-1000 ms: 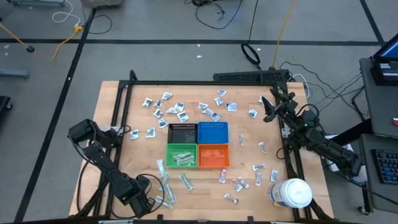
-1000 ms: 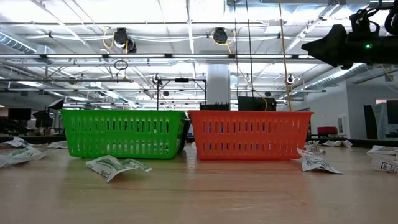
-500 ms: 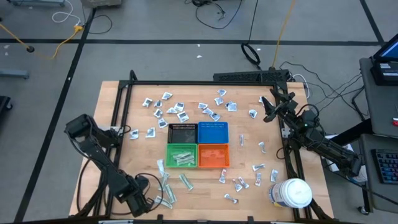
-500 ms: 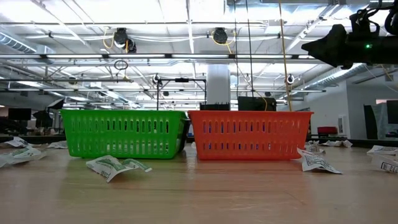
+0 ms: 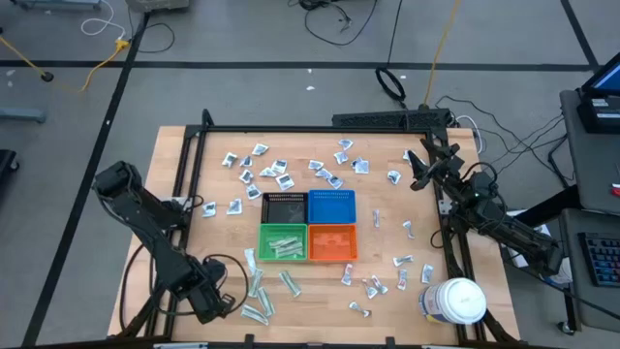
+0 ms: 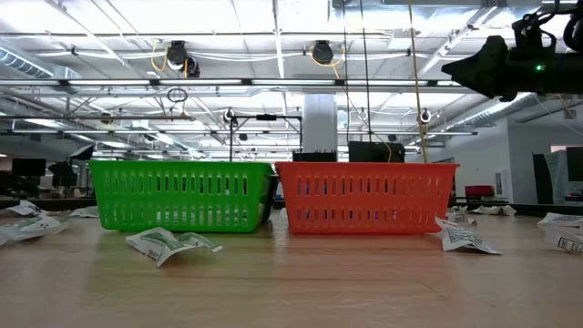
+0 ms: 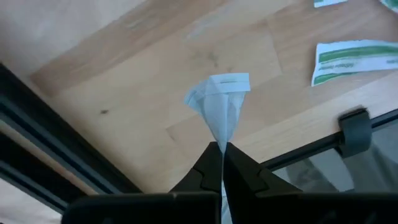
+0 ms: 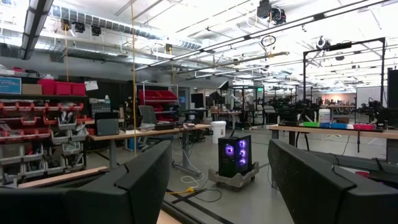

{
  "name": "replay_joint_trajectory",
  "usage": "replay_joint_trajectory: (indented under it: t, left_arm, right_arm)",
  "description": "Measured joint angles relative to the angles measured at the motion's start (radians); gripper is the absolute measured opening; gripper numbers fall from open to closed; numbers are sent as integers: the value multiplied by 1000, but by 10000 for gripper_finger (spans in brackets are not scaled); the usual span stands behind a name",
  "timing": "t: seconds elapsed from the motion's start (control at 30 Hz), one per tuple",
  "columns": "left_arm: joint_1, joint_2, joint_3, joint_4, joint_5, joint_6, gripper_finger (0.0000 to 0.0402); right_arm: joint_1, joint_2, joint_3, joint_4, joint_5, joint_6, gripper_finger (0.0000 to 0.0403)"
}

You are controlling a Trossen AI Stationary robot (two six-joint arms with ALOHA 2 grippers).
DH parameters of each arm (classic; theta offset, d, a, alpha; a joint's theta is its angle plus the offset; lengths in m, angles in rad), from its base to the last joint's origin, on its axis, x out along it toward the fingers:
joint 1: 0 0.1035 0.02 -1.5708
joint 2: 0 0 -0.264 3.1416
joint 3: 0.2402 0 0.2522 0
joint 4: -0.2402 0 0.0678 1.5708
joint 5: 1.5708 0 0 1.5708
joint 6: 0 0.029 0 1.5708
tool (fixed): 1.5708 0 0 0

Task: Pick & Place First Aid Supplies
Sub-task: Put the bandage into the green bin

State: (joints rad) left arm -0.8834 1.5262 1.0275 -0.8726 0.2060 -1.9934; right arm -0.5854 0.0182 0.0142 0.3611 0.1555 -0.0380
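Since a second ago the left gripper (image 7: 221, 147) has been lifted off the wooden table (image 5: 208, 242), clamped on a small flat white wrapped packet (image 7: 219, 106), presumably bin-bound, while the right gripper (image 8: 217, 180) is parked open.

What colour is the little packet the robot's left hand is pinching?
The packet is pale silvery-white with a thin green stripe at its far end, clearest in the left wrist view.
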Motion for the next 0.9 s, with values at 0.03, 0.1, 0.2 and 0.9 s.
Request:
replay_joint_trajectory:
  t: [0.03,0.1,0.2,0.9]
  left_arm:
    - [10,1,0,0,9,26,4]
    - [45,0,0,1,32,87,3]
    - [123,1,0,0,33,209,3]
    - [687,134,223,-207,55,1222,1]
  right_arm:
    - [0,0,0,0,0,0,263]
    - [0,0,0,0,0,0,263]
    - [0,0,0,0,0,0,263]
    - [0,0,0,0,0,0,263]
